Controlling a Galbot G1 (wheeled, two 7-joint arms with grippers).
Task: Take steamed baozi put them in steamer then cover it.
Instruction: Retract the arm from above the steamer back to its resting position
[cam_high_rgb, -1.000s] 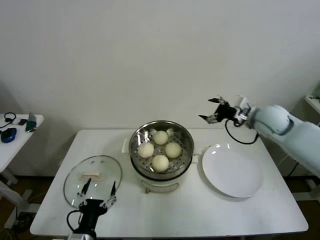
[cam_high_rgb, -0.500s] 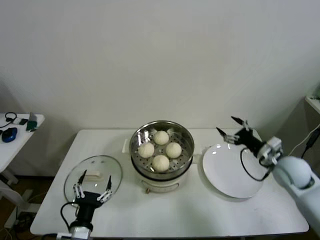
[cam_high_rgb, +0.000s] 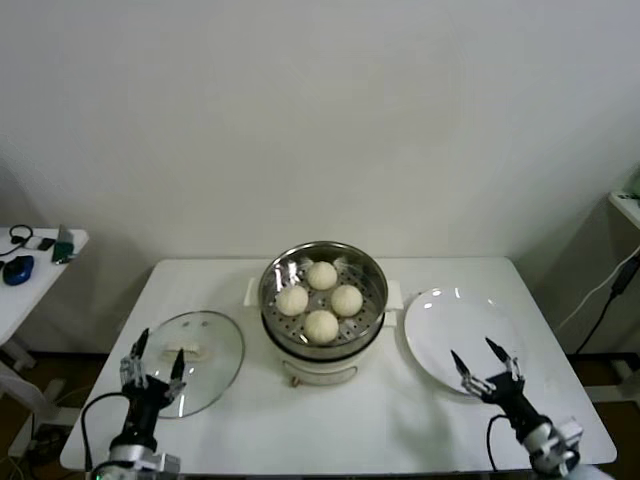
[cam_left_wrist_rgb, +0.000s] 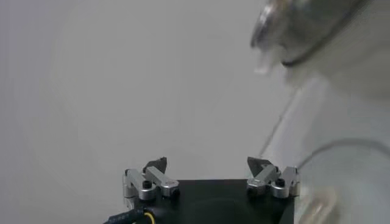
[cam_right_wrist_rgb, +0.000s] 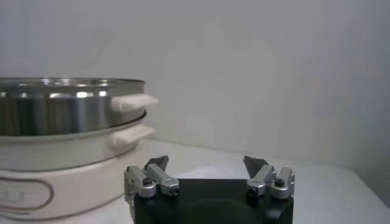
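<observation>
Worktop (cam_high_rgb: 330, 425) white, against a pale wall, carries everything. Steamer (cam_high_rgb: 322, 352) sits mid-worktop toward the back, shiny steel pot on a white base, uncovered. White plate (cam_high_rgb: 440, 340) lies flat just beside the steamer on my right side, bare. Cover (cam_high_rgb: 205, 345) lies flat on the worktop on my left side, near the steamer but apart from it, clear glass with metal rim, cream bar handle facing up. Four steamed baozi (cam_high_rgb: 320, 325) rest on the perforated tray inside the steamer, close together, one toward the back, two in the middle, one toward the front.

My left pincer (cam_high_rgb: 150, 368) is raised at the near left edge of the worktop, over the near rim of the cover, fingers spread apart, nothing between them, fingertips pointing up and away. My right pincer (cam_high_rgb: 487, 367) is low at the near right, over the near edge of the plate, fingers also spread wide and gripping nothing; the right wrist view shows the steamer side-on ahead of it, well apart
</observation>
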